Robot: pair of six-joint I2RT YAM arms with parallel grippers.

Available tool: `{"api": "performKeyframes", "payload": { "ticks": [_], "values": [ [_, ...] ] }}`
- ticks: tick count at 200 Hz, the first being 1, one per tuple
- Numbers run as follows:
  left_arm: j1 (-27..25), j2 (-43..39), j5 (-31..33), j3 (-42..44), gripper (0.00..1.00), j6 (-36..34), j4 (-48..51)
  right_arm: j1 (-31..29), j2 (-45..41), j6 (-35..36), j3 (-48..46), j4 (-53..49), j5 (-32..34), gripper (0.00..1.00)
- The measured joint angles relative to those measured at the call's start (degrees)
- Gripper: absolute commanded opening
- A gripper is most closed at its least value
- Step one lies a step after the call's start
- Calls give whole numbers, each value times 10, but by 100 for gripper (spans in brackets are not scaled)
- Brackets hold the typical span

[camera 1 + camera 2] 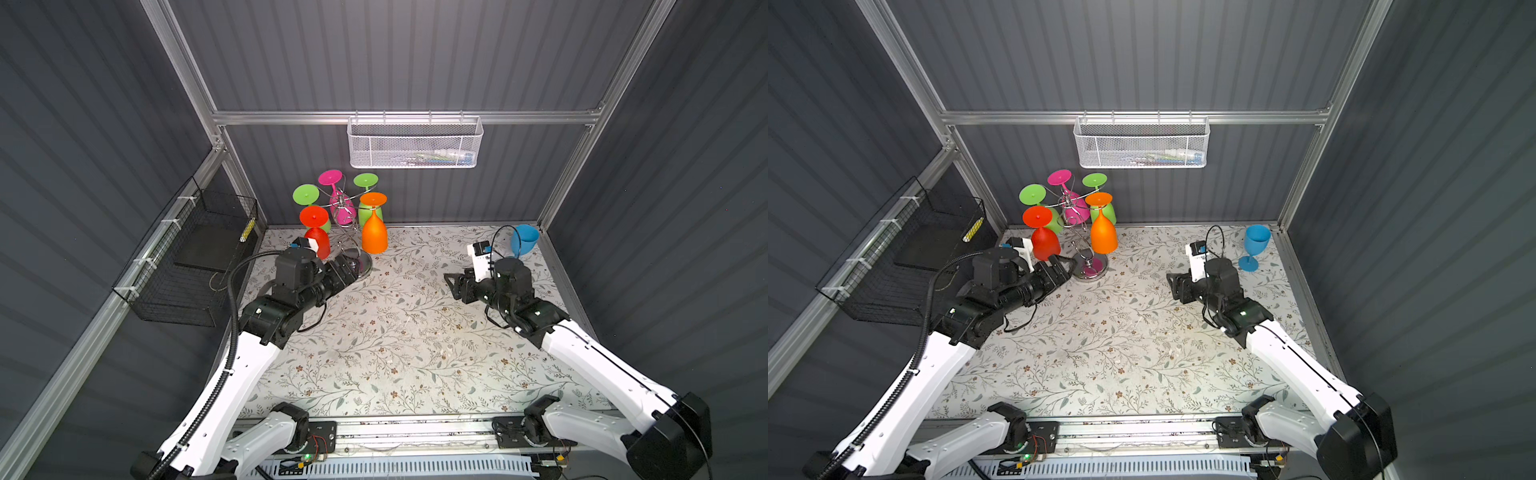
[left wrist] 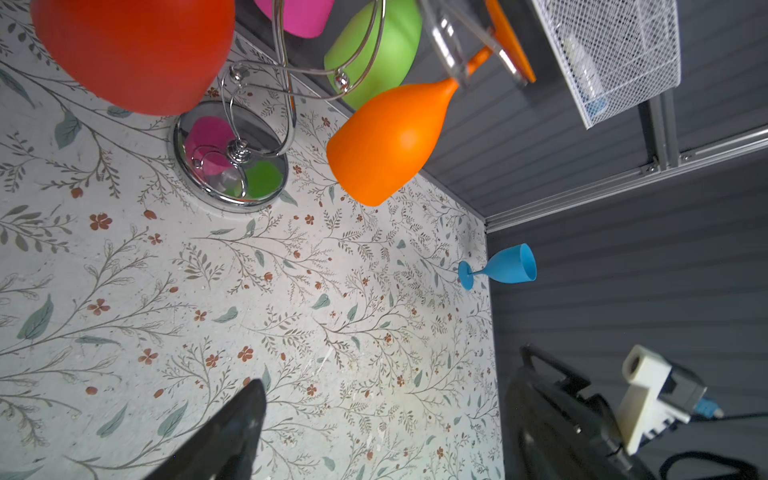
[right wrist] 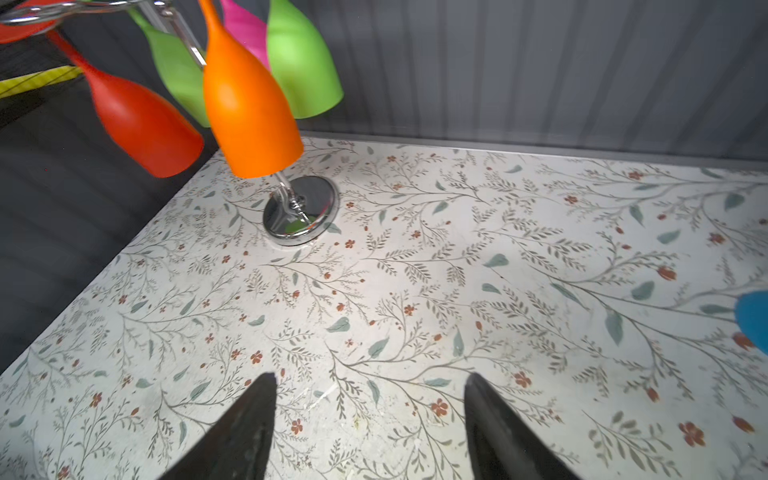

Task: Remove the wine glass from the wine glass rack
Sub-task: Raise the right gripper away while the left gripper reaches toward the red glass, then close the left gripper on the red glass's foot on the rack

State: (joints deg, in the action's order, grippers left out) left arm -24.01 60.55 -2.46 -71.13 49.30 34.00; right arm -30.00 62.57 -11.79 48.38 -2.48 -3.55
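**A:** Where does the wine glass rack [image 1: 1090,266] stand?

**B:** At about eleven o'clock on the floral table [image 1: 1121,332], with its base flat on the table. Five glasses hang bowl-down from its arms. The red wine glass [image 1: 1045,243] is at the hub's eight o'clock and the orange wine glass [image 1: 1104,237] at three. The pink wine glass [image 1: 1077,210] and two green wine glasses [image 1: 1032,194] hang behind them.

**A:** Any glass off it?

**B:** The blue wine glass [image 1: 1254,243] stands upright at two o'clock, near the far corner, well apart from the rack.

**A:** And the grippers?

**B:** The left gripper [image 1: 1059,268] sits just beside the base, at its nine o'clock, with its jaws spread and empty. The right gripper [image 3: 370,376] hovers at the blue glass's eight o'clock. Its jaws are also spread, with only bare table between them.
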Motion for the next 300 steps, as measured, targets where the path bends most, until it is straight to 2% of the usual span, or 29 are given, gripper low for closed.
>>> {"api": "performKeyframes", "payload": {
  "ticks": [33,78,110,164,220,280,300],
  "values": [
    [38,38,11,-100,78,26,33,-42,-30,21,-44,82,4,71],
    [120,50,8,-123,69,76,42,-68,-43,39,-81,152,5,72],
    [136,79,6,-124,67,100,36,-74,-43,50,-85,188,5,72],
    [149,87,-5,-74,60,149,-51,-76,-28,54,-85,244,3,72],
    [166,94,-2,-42,46,186,-124,-78,-14,54,-81,269,-2,72],
    [170,106,-2,-23,35,210,-185,-80,-52,47,-98,274,-2,72],
    [170,114,-2,-21,27,214,-193,-82,-54,43,-98,274,-2,72]
  ]
}}
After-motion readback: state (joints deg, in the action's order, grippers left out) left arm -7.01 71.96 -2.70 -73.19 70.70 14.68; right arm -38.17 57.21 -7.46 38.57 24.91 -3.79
